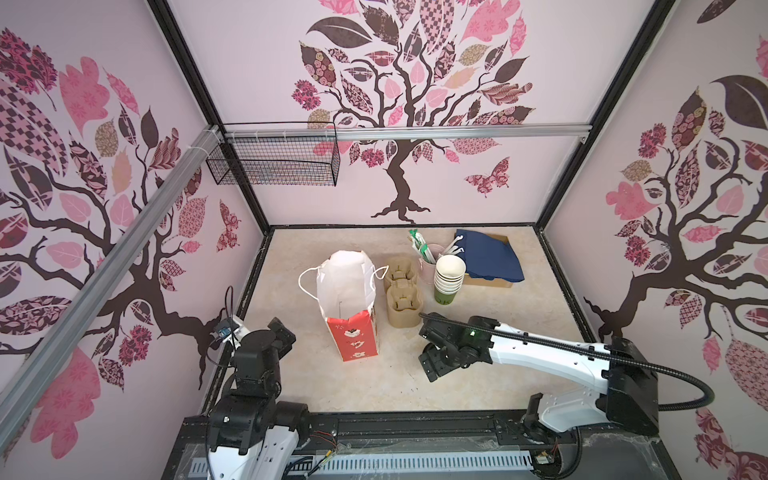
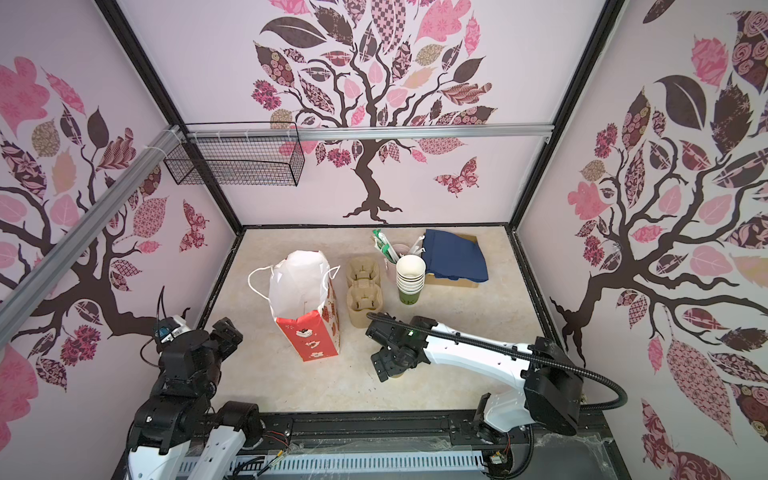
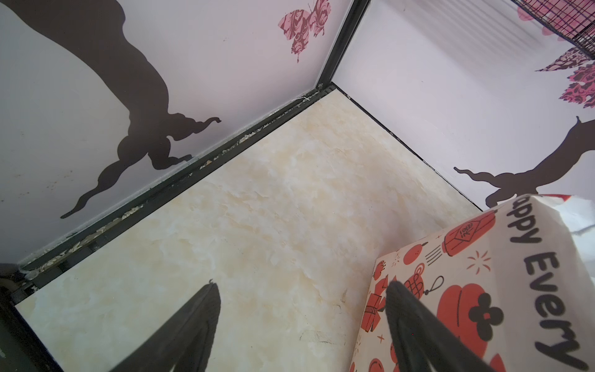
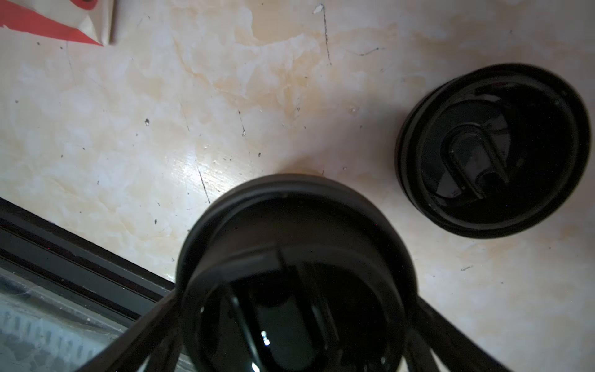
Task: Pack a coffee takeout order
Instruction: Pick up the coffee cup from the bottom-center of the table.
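In the right wrist view a cup with a round black lid [image 4: 289, 257] stands right under the camera. My right gripper [image 4: 293, 309] is open, one finger on either side of the cup below the lid's rim. A second black lid [image 4: 492, 151] sits on the table a little further off. In both top views the right gripper [image 1: 430, 365] hangs low over the table and hides both lids. The tan two-cup carrier [image 1: 403, 297] stands beside the red-and-white paper bag [image 1: 349, 291]. Navy napkins [image 1: 490, 253] lie at the back right. My left gripper [image 3: 302, 296] is open and empty, close to the bag's printed side [image 3: 467, 290].
A stack of lidless cups [image 1: 449, 278] and a pink cup of wrapped straws [image 1: 428, 253] stand to the right of the carrier. The napkins rest on a cardboard box [image 1: 494, 283]. A wire basket [image 1: 274, 160] hangs on the back left rail. Walls enclose three sides.
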`<control>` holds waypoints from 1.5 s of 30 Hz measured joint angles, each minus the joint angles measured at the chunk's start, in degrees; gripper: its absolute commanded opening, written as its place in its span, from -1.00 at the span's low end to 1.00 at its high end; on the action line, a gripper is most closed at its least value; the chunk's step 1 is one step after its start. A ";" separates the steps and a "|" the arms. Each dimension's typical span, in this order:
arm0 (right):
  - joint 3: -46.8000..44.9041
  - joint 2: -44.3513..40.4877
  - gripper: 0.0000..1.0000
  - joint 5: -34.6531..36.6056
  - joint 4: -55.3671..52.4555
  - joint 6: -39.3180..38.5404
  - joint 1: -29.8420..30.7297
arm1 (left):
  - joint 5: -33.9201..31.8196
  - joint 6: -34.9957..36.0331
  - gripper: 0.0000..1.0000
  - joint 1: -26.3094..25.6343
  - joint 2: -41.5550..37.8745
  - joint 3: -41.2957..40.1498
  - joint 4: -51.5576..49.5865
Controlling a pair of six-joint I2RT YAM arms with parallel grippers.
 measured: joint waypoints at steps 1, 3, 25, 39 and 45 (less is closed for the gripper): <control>0.22 0.35 0.96 0.11 0.00 0.00 0.00 | 0.00 0.00 0.68 0.00 0.00 0.00 0.00; 0.31 0.90 0.94 0.22 0.07 0.00 0.00 | -0.02 0.00 0.68 0.00 0.00 0.00 0.00; 1.11 2.75 0.84 1.60 0.11 0.20 0.00 | -0.02 0.00 0.68 0.00 -0.22 0.00 0.00; 1.11 0.15 0.82 4.07 -2.49 2.97 -0.02 | -0.07 0.00 0.68 0.00 -0.22 0.00 0.00; 1.27 -5.25 0.79 5.33 -6.51 3.65 -3.30 | -0.09 0.00 0.69 0.00 -0.52 0.00 0.00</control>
